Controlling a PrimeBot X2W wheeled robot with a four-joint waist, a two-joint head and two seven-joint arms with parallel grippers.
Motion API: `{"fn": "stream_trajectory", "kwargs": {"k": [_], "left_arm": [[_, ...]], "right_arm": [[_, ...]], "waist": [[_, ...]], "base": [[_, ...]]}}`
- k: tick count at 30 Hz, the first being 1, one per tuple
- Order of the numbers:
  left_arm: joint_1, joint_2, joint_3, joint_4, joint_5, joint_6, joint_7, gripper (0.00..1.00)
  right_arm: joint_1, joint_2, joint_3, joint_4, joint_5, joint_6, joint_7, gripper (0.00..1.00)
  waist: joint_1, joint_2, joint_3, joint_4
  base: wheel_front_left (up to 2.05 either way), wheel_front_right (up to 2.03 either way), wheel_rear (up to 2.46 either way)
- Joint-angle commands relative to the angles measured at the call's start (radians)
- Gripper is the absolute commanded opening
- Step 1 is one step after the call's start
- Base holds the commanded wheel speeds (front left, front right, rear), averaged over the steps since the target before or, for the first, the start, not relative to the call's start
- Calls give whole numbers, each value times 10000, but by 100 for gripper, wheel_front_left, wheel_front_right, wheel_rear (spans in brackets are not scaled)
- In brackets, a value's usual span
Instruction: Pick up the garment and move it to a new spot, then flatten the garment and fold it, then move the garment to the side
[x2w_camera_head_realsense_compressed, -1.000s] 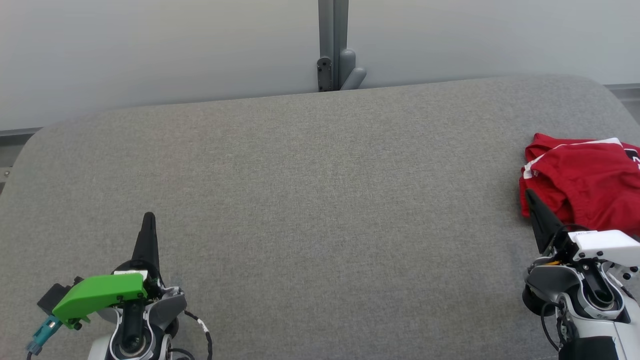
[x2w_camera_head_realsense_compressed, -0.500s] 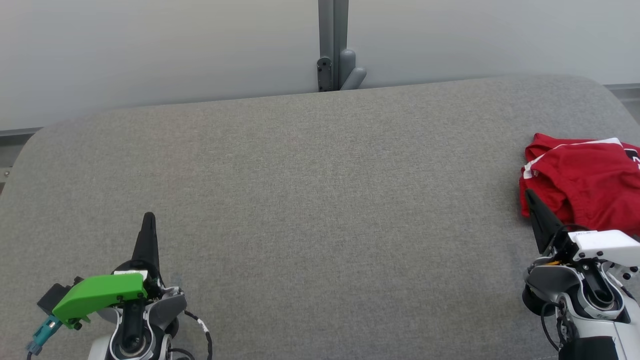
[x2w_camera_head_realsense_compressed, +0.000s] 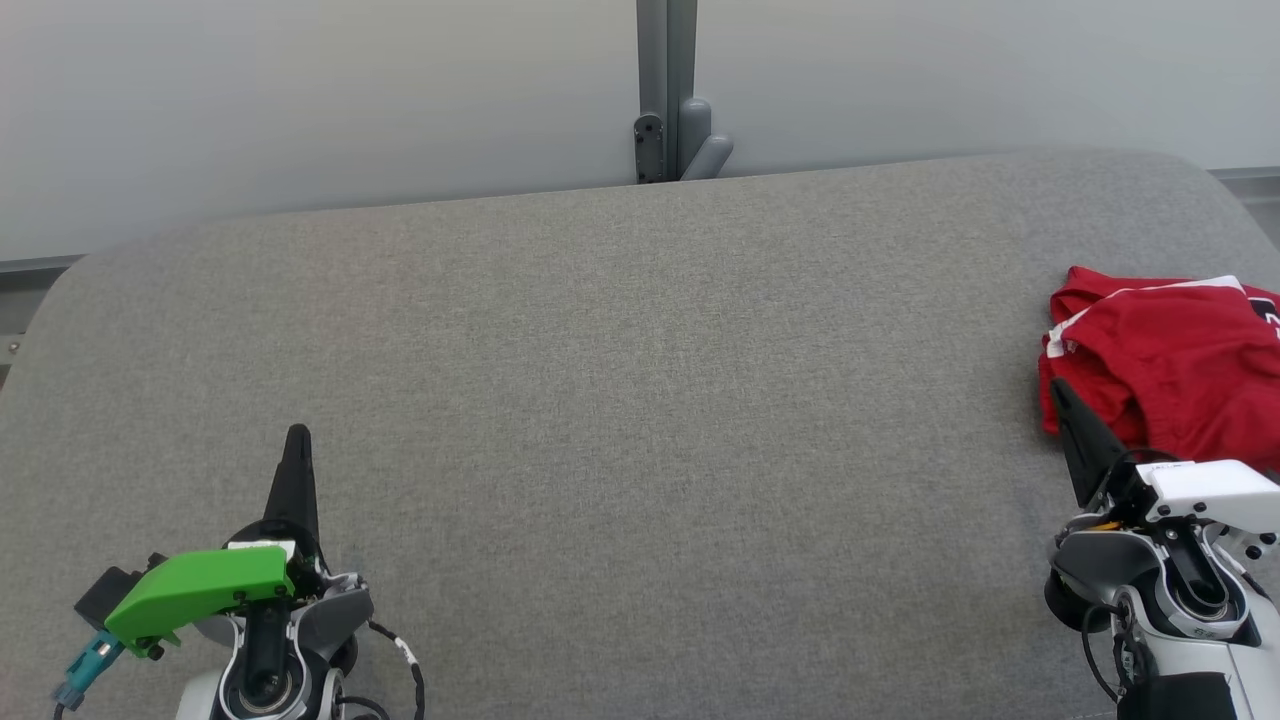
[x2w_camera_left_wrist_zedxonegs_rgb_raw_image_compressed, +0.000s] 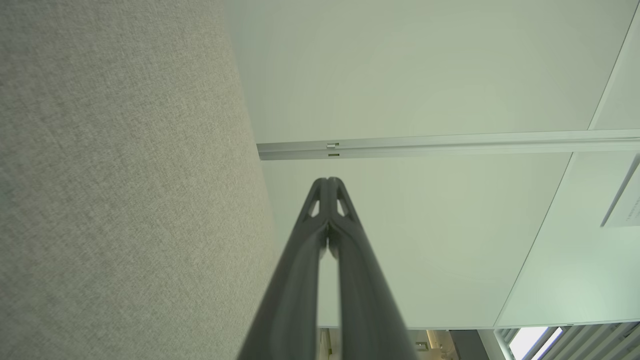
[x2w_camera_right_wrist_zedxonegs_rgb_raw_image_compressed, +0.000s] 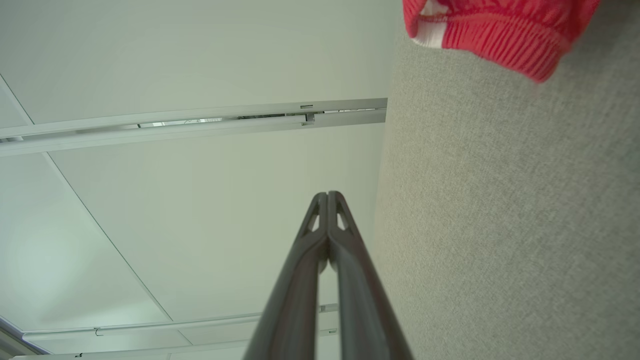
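A red garment (x2w_camera_head_realsense_compressed: 1180, 365) with white trim lies folded at the far right of the grey fabric table (x2w_camera_head_realsense_compressed: 640, 420), cut off by the head view's right edge. Its ribbed red hem (x2w_camera_right_wrist_zedxonegs_rgb_raw_image_compressed: 495, 32) shows at the top of the right wrist view. My right gripper (x2w_camera_head_realsense_compressed: 1058, 392) is shut and empty, its tip just in front of the garment's near left corner. My left gripper (x2w_camera_head_realsense_compressed: 297, 437) is shut and empty at the lower left, far from the garment. In both wrist views the fingertips (x2w_camera_left_wrist_zedxonegs_rgb_raw_image_compressed: 328, 181) (x2w_camera_right_wrist_zedxonegs_rgb_raw_image_compressed: 328, 195) press together.
A pale wall with a grey vertical post and bracket (x2w_camera_head_realsense_compressed: 668, 100) stands behind the table's far edge. The table's rounded corners fall away at the far left and far right. Between the two grippers stretches a broad span of bare grey fabric.
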Motion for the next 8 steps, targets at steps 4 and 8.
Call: {"fn": "stream_trajectory", "kwargs": {"k": [4, 8], "left_arm": [[-150, 0, 13, 8, -54, -63, 32, 0], [-150, 0, 13, 7, -54, -63, 32, 0]], "right_arm": [[-64, -3, -22, 6, -54, 4, 13, 0], [-65, -2, -24, 6, -55, 4, 14, 0]], "waist": [[0, 0, 0, 0], [0, 0, 0, 0]], "base": [[0, 0, 0], [0, 0, 0]]}}
